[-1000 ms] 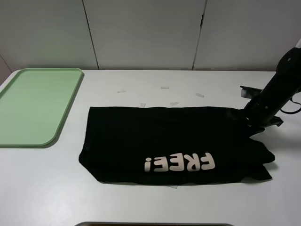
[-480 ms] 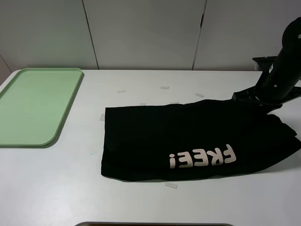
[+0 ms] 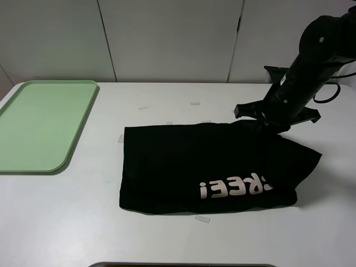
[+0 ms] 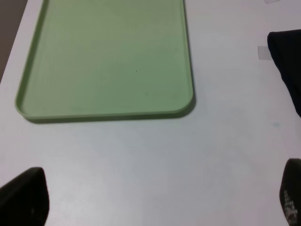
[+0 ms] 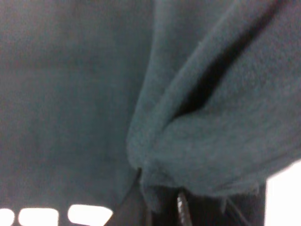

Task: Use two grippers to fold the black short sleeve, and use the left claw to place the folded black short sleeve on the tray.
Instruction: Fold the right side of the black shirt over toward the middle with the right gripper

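The black short sleeve (image 3: 189, 161) lies folded lengthwise mid-table, with white upside-down lettering near its front edge. My right gripper (image 3: 271, 123) is shut on the shirt's right end and holds it lifted, so the cloth drapes leftward over itself. In the right wrist view bunched black cloth (image 5: 211, 141) fills the picture at the claw (image 5: 160, 202). The mint-green tray (image 3: 41, 125) sits empty at the far left. The left arm is out of the high view. In the left wrist view its fingertips (image 4: 23, 195) stand wide apart over bare table, near the tray (image 4: 108, 56) and the shirt's edge (image 4: 288, 61).
Small clear tape scraps lie on the white table behind the shirt (image 3: 194, 103) and at its front edge (image 3: 202, 219). White wall panels stand behind the table. A dark edge (image 3: 183, 265) shows at the table's front.
My right gripper first dragged the shirt to the right, then lifted its right end and carried it leftward, so that end now folds in. The tray has not moved.
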`<state>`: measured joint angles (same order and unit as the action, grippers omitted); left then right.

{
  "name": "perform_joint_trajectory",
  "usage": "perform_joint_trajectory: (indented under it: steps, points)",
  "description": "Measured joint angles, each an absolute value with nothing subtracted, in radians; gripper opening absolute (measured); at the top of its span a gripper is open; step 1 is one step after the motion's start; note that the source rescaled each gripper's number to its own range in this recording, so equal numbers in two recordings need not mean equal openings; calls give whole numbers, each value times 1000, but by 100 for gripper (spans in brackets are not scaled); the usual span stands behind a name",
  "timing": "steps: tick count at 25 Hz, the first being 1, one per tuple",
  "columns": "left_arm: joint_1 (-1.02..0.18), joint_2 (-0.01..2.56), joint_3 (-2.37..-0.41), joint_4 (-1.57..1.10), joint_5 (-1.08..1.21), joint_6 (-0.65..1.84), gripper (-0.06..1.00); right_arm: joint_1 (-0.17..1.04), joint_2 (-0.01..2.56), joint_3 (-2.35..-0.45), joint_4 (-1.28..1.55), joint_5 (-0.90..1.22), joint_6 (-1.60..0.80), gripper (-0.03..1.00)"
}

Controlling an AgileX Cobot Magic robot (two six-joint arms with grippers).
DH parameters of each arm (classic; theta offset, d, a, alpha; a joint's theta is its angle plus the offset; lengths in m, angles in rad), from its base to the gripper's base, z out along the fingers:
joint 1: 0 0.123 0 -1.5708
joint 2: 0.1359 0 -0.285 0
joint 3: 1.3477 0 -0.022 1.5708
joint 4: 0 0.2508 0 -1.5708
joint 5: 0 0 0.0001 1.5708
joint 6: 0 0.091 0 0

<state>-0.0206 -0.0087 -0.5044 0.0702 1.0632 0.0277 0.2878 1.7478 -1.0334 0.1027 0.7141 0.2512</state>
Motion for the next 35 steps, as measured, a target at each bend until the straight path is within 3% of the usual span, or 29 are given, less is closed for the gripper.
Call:
perform_joint_trajectory:
  steps: [12,16,20,22,29,33,35]
  points:
    - [-21,-9,-504,70,1063,28,98,360,1759,-1032,234,683,190,4]
    - [-21,-9,-504,70,1063,28,98,371,1789,-1032,300,683,58,38]
    - [-21,-9,-504,70,1064,28,98,383,1789,-1032,454,693,-175,85]
    - [-21,-9,-504,71,1064,28,98,392,1789,-1032,581,716,-298,95]
    - [-21,-9,-504,71,1064,28,98,450,1789,-1032,941,830,-648,100]
    - [-21,-9,-504,71,1064,28,98,457,1789,-1032,947,849,-737,100]
    - [-21,-9,-504,71,1064,28,98,458,1779,-1037,763,830,-692,100]
